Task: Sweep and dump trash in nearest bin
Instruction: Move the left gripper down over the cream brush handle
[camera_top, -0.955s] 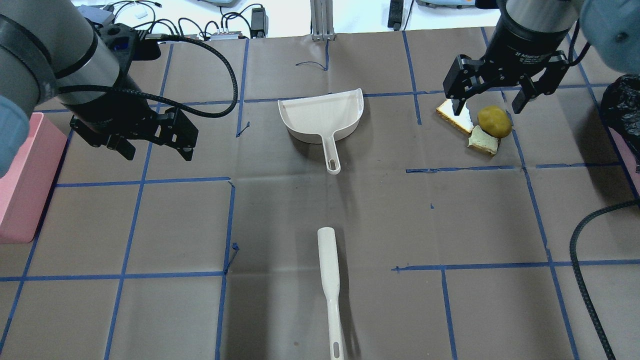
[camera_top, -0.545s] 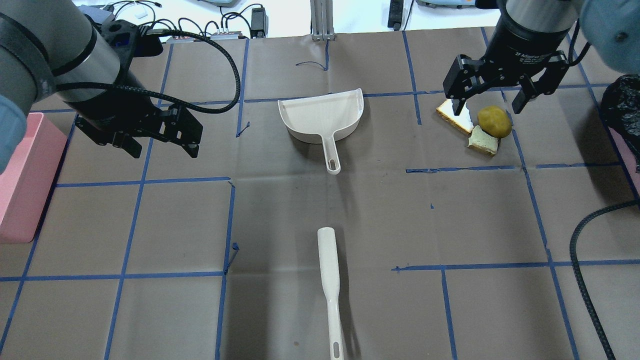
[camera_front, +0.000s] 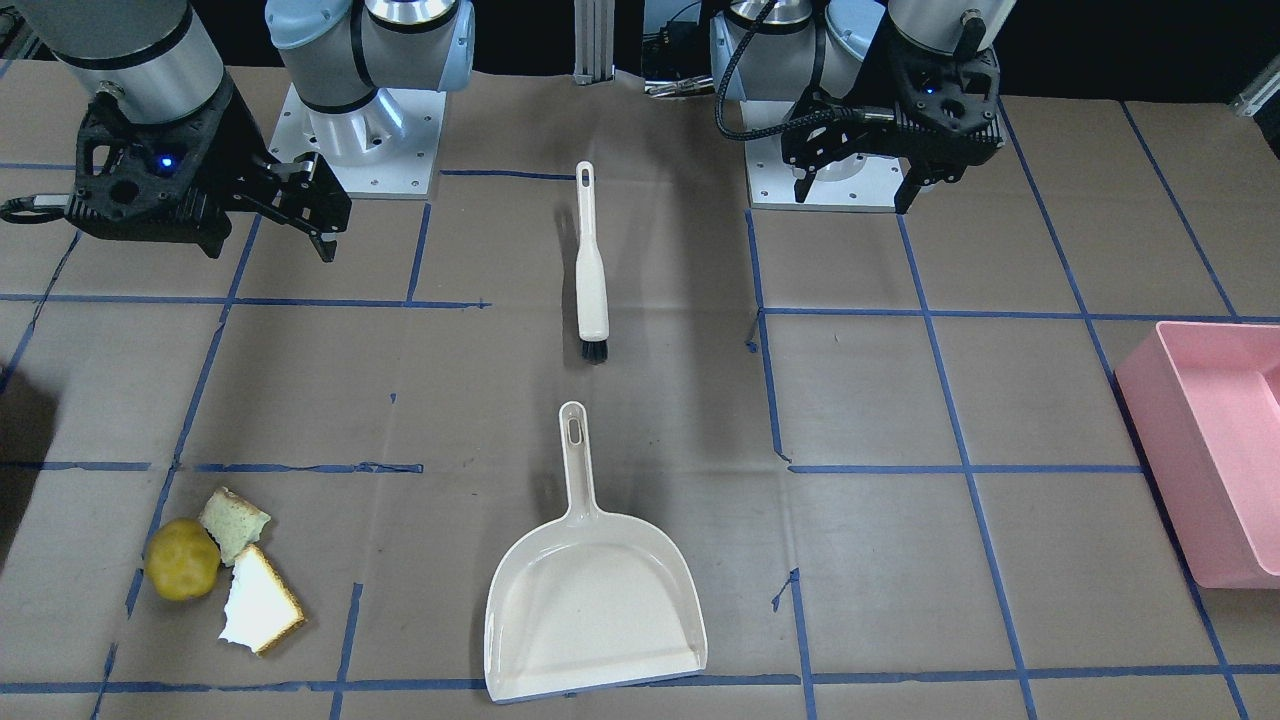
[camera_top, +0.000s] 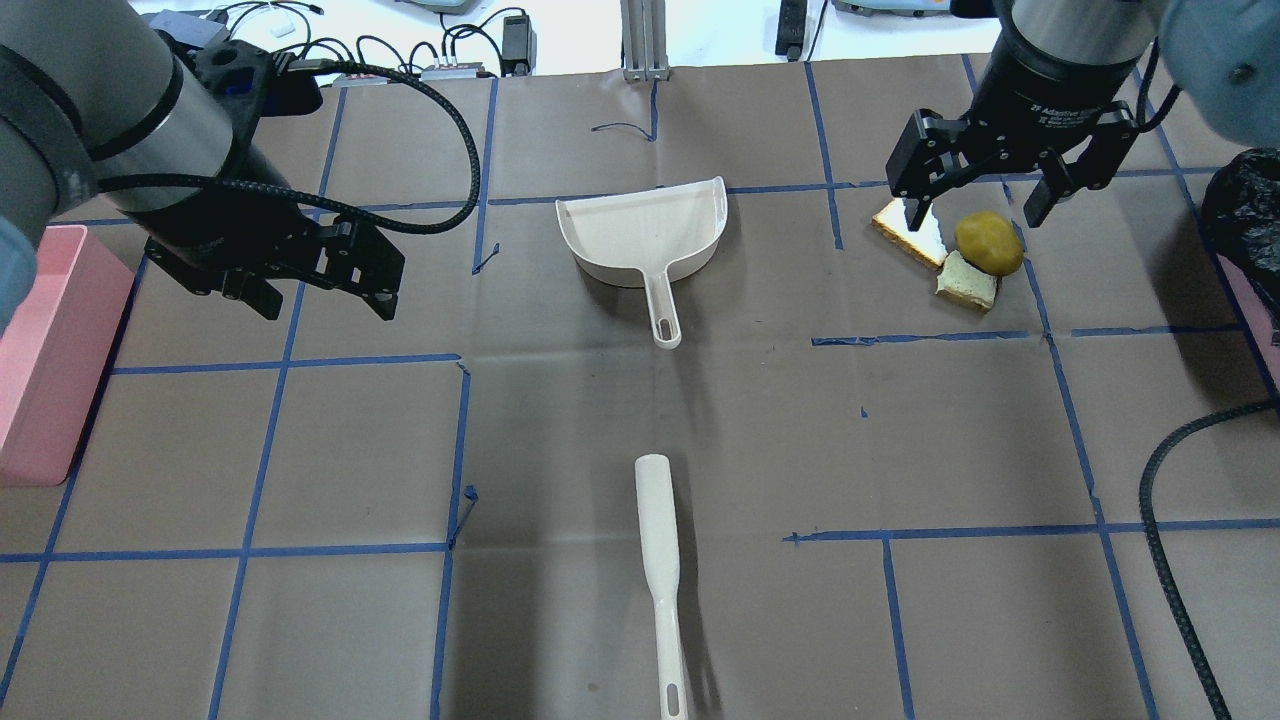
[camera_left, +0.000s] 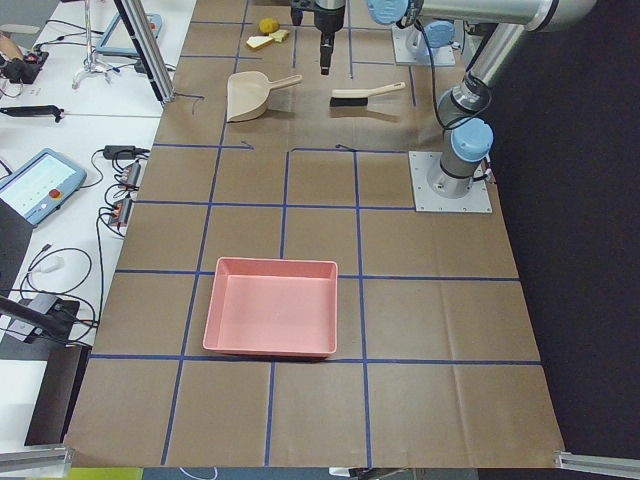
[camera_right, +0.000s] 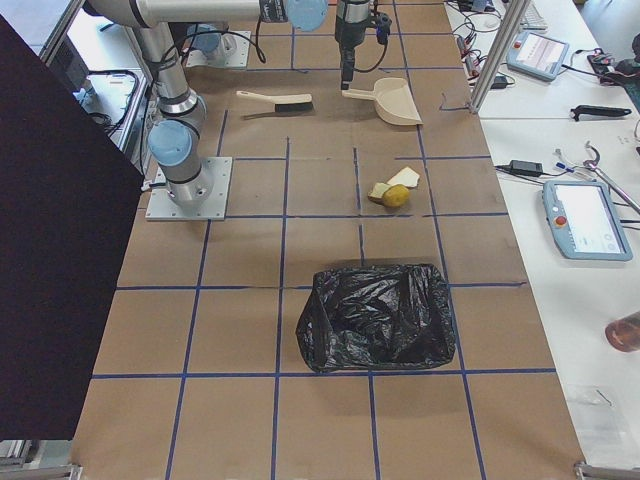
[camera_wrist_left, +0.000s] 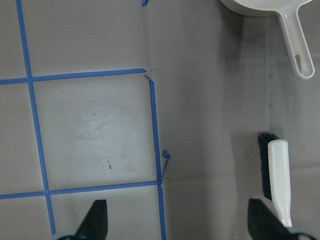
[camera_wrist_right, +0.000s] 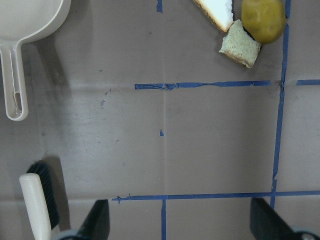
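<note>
Both my hands hang spread and empty, the left gripper left of the dustpan and the right gripper to its right. The trash sits clustered right of the dustpan, and the brush lies past its handle, toward me. Sweeping hasn't begun, I judge. Next I must grasp both handles.

Yellow lump, 2 bread bits clustered.

Left claw edged slightly toward dustpan; arm now uncovers more of pink bin.
</note>
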